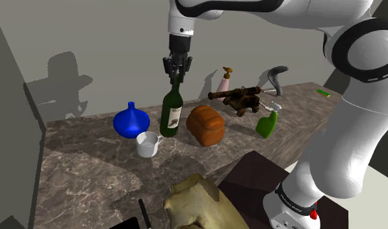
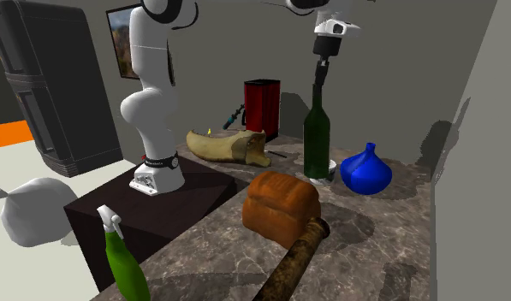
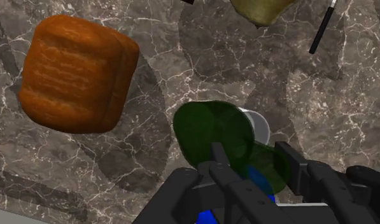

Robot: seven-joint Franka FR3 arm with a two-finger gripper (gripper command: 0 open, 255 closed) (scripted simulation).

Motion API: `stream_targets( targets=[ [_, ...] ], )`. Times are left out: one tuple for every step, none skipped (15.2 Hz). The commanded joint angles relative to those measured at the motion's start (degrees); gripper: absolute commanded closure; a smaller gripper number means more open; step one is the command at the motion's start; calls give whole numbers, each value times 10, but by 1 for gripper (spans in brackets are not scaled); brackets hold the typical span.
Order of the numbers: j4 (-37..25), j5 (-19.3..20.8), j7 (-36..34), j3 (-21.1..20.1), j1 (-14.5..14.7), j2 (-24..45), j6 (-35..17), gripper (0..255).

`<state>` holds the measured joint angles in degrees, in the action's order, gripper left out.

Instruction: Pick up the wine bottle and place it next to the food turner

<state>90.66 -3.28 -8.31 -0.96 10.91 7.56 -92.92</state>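
My fingers [image 3: 303, 168] clamp the wine bottle [image 1: 171, 110] by its neck; it seems slightly lifted, so the carry to the food turner [image 3: 321, 30] remains.

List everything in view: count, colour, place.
counter: one, brown-veined, along the wall
wine bottle: one, dark green, upright mid-counter
vase: one, blue, beside the bottle
mug: one, white, by the bottle's base
bread loaf: one, brown, bottle's other side
toy cannon: one, dark brown, behind the loaf
spray bottle: one, green, near the counter's edge
dispenser bottle: one, pink, against the wall
curved tool: one, grey, behind the cannon
box: one, red, counter's end
lumpy object: one, tan, beside the box
sack: one, white, on the floor
arm: one, white, over the counter
gripper: one, black, clasping the bottle's neck
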Motion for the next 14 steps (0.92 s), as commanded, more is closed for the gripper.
stream_targets(
  targets=[
    [8, -2, -30, -13, 17, -6, -1, 255],
    [10, -2, -43, -19, 24, -7, -3, 255],
    [11, -3, -56, -25, 32, -8, -4, 255],
    [11, -3, -69, -31, 39, -8, -5, 255],
    [11, -4, -82, -36, 46, -7, -6, 255],
    [10, -4, -95, -42, 54, -6, -7, 255],
    [8, -5, -108, -48, 61, -5, -7, 255],
    [5, -5, -121, -54, 68, -3, -8, 255],
    [2, -5, -134, -59, 76, 0, -8, 255],
    [-2, -5, -147, -65, 83, 3, -9, 255],
    [-7, -4, -160, -71, 91, 7, -9, 255],
    [-13, -4, -173, -76, 98, 12, -9, 255],
    [-19, -3, -186, -82, 106, 17, -8, 255],
    [-26, -2, -200, -87, 114, 23, -8, 255]
  ],
)
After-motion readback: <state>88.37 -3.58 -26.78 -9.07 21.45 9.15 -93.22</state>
